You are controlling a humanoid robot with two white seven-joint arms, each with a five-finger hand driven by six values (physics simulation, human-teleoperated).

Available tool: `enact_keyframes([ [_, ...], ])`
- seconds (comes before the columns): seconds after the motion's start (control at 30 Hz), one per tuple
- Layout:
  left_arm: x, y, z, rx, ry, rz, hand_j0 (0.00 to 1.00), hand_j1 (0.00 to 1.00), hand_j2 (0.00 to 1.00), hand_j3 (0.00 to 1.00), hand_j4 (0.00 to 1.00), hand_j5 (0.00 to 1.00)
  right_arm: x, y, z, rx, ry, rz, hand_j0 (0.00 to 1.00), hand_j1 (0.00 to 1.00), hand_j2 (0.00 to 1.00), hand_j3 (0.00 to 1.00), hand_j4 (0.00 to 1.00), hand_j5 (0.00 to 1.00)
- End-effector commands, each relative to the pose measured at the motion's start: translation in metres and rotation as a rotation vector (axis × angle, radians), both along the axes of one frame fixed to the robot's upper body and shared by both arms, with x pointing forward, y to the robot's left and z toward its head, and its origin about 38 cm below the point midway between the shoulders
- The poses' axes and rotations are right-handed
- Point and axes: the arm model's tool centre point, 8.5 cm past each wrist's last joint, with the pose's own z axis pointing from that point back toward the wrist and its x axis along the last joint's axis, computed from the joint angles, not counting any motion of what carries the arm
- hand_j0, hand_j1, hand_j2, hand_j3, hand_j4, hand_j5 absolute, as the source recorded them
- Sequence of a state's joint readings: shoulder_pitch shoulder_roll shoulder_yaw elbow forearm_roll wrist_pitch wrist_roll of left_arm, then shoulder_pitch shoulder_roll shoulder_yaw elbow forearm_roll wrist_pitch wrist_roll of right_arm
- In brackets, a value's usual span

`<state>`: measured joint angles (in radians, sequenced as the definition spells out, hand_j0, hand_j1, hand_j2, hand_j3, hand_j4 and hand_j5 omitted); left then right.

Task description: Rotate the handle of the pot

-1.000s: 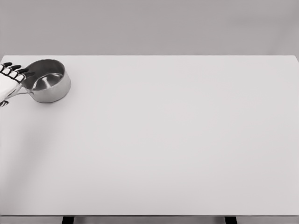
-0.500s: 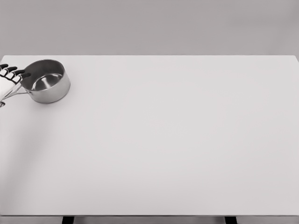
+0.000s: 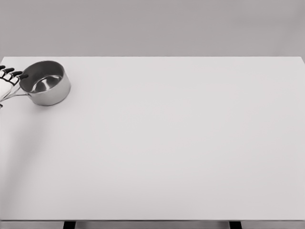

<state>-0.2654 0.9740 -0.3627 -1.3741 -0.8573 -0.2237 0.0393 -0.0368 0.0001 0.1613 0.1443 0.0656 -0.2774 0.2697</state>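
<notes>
A shiny steel saucepan point(image 3: 45, 83) stands upright at the far left of the white table point(image 3: 181, 143), near its back edge. Its thin handle point(image 3: 18, 94) points to the lower left, toward the picture's edge. My left hand point(image 3: 5, 82) shows only partly at the left edge, with its white palm lying over the handle. Its black-tipped fingers point(image 3: 14, 74) reach toward the pot's rim, and the hand appears to hold the handle. The rest of the left arm is cut off by the frame. No right arm shows.
The table's left edge is almost wholly out of the picture. Behind the table there is a plain grey wall.
The left hand has slid a little further left out of the picture. The pot has shifted slightly left with it, its handle still at the lower left.
</notes>
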Motion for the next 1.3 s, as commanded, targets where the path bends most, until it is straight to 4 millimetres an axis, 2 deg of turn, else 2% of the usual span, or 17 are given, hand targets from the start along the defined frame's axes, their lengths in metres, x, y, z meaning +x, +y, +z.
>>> enact_keyframes([
  [0.0, 0.000, 0.004, -0.001, 0.002, 0.002, 0.012, 1.00, 1.00, 1.00, 1.00, 1.00, 1.00, 0.000, 0.000, 0.000, 0.000, 0.000, 0.000, 1.00, 1.00, 1.00, 1.00, 1.00, 1.00],
  [0.37, 0.003, 0.008, -0.001, -0.003, 0.001, 0.027, 1.00, 1.00, 1.00, 1.00, 1.00, 1.00, 0.000, 0.000, 0.000, 0.000, 0.000, 0.000, 1.00, 1.00, 1.00, 1.00, 1.00, 1.00],
  [0.57, 0.007, 0.009, 0.005, 0.002, -0.014, 0.029, 1.00, 1.00, 1.00, 1.00, 1.00, 1.00, 0.000, 0.000, 0.000, 0.000, 0.000, 0.000, 1.00, 1.00, 1.00, 1.00, 1.00, 1.00],
  [1.27, 0.016, 0.014, 0.001, -0.018, -0.018, 0.066, 1.00, 1.00, 1.00, 1.00, 1.00, 1.00, 0.000, 0.000, 0.000, 0.000, 0.000, 0.000, 1.00, 1.00, 1.00, 1.00, 1.00, 1.00],
])
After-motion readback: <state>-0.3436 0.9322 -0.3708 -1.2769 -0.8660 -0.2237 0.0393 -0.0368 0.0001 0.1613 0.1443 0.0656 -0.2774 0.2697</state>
